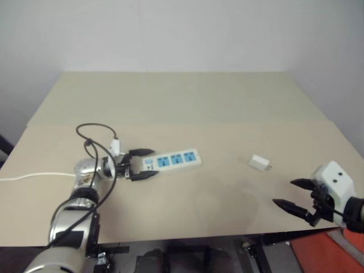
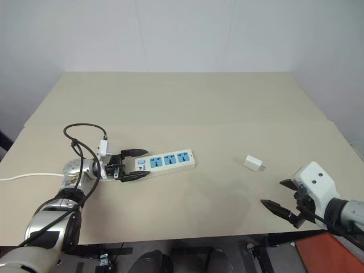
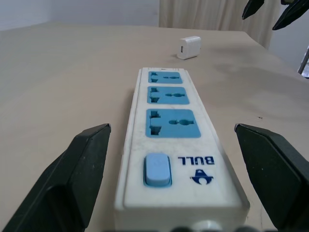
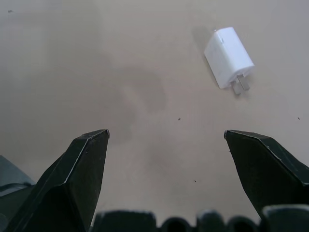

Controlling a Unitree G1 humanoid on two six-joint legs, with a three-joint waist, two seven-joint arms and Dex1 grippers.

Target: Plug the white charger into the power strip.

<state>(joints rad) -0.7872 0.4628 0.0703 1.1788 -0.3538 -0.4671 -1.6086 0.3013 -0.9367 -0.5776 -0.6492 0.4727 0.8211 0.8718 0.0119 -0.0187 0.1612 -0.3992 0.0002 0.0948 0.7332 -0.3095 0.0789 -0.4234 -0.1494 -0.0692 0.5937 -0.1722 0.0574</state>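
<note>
The left gripper (image 1: 141, 164) stood released, its fingers straddling the switch end of the strip (image 1: 172, 161), while the right gripper (image 2: 285, 199), also released, hung near the charger (image 1: 260, 162), which lay flat on the table (image 1: 187, 108) well right of the strip. Closing askew could have skidded the strip, and the charger, lying flat, might have slipped away from the fingers.

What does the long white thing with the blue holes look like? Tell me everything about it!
The long white plastic power strip lies flat on the tan table. It has three blue sockets in a row, all empty, then a pale blue switch and a blue "BULL" logo at one end. A thin white cord leaves that end. The open left gripper straddles the switch end, its black fingers on either side without visibly touching it.
</note>
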